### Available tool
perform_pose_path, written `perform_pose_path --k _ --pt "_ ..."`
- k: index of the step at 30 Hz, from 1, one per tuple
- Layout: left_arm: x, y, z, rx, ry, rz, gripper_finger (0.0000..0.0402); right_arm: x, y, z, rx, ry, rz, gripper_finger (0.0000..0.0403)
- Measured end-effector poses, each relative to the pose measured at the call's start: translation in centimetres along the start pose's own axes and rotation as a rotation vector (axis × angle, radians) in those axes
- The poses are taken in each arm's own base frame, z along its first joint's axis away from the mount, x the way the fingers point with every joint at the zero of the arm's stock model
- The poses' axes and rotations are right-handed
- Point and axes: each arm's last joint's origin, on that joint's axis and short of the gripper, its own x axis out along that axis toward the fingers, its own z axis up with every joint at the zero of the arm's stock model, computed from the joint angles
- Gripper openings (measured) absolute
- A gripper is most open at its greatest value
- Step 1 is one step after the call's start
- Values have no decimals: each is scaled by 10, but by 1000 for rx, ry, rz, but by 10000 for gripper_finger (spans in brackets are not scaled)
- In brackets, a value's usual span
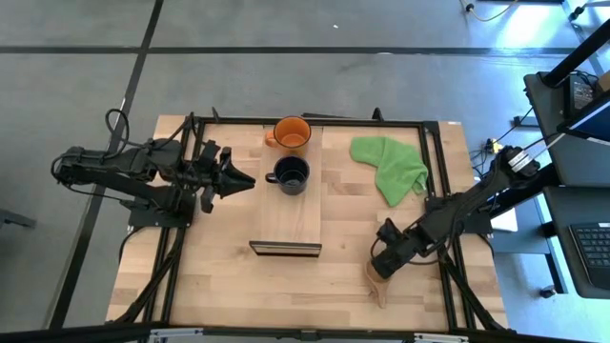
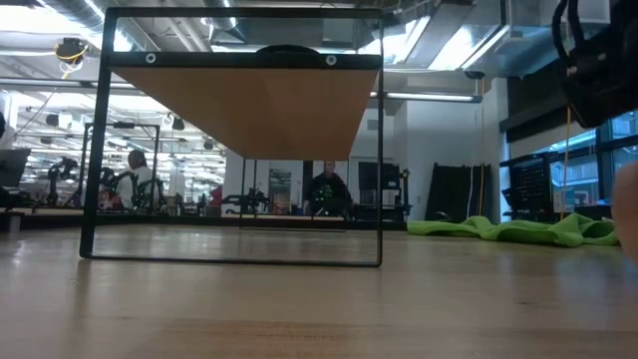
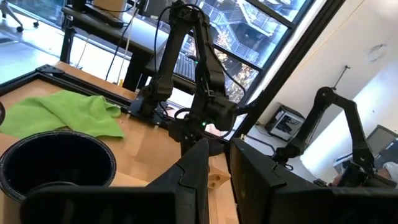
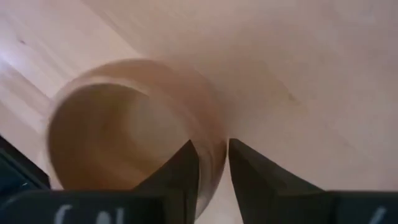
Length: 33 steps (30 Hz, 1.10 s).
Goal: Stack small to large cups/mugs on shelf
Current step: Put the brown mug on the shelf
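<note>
Closing on the rim of the shallow wooden cup [image 4: 134, 121], the right gripper [image 4: 213, 168] has its jaws astride the wall, one finger inside the bowl and one outside. The cup is pale, round and unpainted, sitting on the bench [image 1: 219, 286] near its front right, its stubby handle pointing toward the front edge. The orange mug [image 1: 291, 132] and the navy mug [image 1: 289, 174] stand upright on the shelf [image 1: 286, 224], whose long axis runs front to back. The left gripper [image 1: 246, 180] hovers just beside the navy mug, jaws nearly closed and empty.
</note>
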Motion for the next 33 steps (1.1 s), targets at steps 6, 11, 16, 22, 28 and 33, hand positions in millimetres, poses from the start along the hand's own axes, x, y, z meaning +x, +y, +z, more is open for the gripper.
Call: perform_pose_path --k 6,11,16,22,28,33 --pt "0 1 -1 0 11 6 63 3 -1 0 153 -5 -18 32" --pt "0 2 -4 1 49 17 63 0 3 3 347 -55 34 32" --pt "0 1 -4 14 50 1 63 -10 15 6 475 -158 107 32" --pt "-3 0 -2 31 30 -14 63 -42 38 11 448 -314 186 32" --pt "-9 -1 0 53 10 -25 63 -88 54 11 444 -307 212 32" --pt "-12 -1 1 51 2 -29 63 -130 60 10 473 -313 226 32"
